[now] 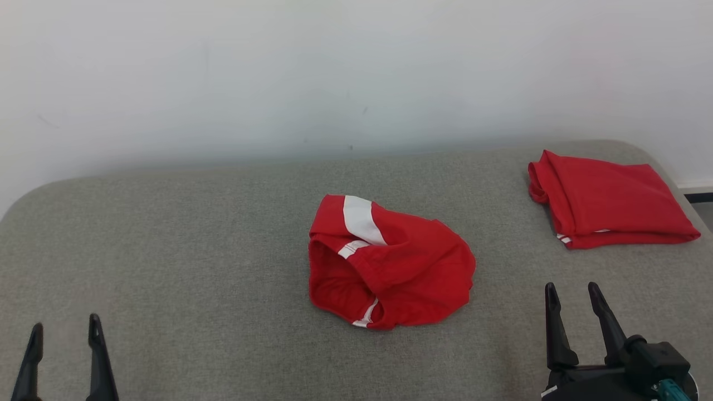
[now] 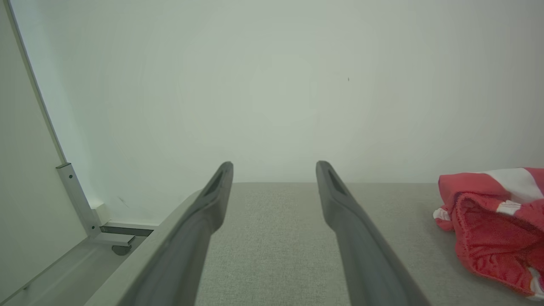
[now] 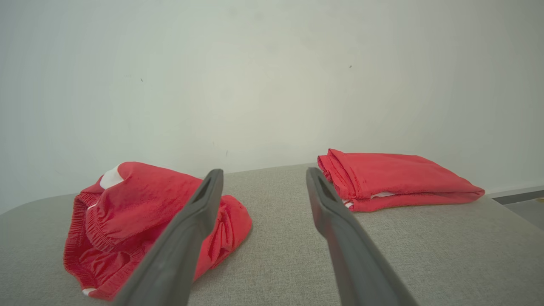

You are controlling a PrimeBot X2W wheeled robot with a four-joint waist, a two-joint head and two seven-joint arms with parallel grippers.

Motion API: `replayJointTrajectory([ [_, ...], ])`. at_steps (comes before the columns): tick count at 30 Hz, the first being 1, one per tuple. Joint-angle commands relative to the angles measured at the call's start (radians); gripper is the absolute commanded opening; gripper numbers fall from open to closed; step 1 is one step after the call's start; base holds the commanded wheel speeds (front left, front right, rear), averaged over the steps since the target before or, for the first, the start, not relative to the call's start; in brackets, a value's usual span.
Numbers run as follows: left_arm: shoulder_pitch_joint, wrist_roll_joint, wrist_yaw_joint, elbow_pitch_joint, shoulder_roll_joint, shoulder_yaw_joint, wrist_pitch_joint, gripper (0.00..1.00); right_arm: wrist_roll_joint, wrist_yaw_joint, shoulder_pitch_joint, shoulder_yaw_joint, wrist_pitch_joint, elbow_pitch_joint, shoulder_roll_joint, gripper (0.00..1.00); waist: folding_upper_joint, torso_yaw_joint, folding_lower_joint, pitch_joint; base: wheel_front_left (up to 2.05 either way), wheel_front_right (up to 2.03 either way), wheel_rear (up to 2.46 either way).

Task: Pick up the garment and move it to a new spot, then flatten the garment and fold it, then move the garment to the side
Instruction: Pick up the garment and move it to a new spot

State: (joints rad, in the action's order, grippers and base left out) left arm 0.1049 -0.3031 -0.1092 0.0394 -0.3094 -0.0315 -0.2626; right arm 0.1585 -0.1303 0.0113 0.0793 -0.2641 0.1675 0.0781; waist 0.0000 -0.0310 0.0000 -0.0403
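Observation:
A crumpled red garment [image 1: 390, 262] with white stripes lies in a heap at the middle of the grey padded table [image 1: 195, 250]. It shows at the right edge of the left wrist view as the same garment [image 2: 493, 225], and at the lower left of the right wrist view as that garment [image 3: 140, 221]. My left gripper [image 1: 66, 328] stands open at the lower left, well clear of the cloth. Open too is my right gripper [image 1: 574, 292], at the lower right, a little to the right of the heap. Nothing lies between either pair of fingers.
A second red garment [image 1: 607, 200], neatly folded, rests at the table's far right corner; the right wrist view has this folded garment [image 3: 395, 180] too. A white wall [image 1: 334, 72] runs behind the table. Off the table's left edge stand a metal frame post [image 2: 78, 199] and floor.

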Motion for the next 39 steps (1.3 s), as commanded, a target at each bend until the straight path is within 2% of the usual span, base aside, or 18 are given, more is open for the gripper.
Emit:
replayJointTrajectory([
  [1, 0.019, 0.012, 0.008, -0.005, 0.007, -0.011, -0.003, 1.0, -0.002, 0.0, -0.014, 0.001, 0.0, -0.004, -0.004, 1.0, 0.0, 0.008, 0.0, -0.007, 0.0, 0.0, 0.0],
  [7, 0.051, 0.055, 0.081, -0.053, -0.007, 0.017, -0.003, 1.0, -0.011, 0.0, -0.029, -0.013, 0.0, -0.006, 0.009, 1.0, 0.0, 0.018, 0.0, -0.017, 0.0, 0.0, 0.0],
  [13, 0.052, 0.077, 0.109, -0.078, -0.002, 0.028, -0.003, 1.0, -0.02, 0.0, -0.047, -0.023, 0.0, -0.007, 0.018, 1.0, 0.0, 0.025, 0.0, -0.026, 0.0, 0.0, 0.0],
  [39, 0.042, 0.099, 0.133, -0.11, 0.019, 0.013, -0.003, 1.0, -0.038, 0.0, -0.067, -0.026, 0.0, -0.004, 0.012, 1.0, 0.0, 0.031, 0.0, -0.027, 0.0, 0.0, 0.0],
])
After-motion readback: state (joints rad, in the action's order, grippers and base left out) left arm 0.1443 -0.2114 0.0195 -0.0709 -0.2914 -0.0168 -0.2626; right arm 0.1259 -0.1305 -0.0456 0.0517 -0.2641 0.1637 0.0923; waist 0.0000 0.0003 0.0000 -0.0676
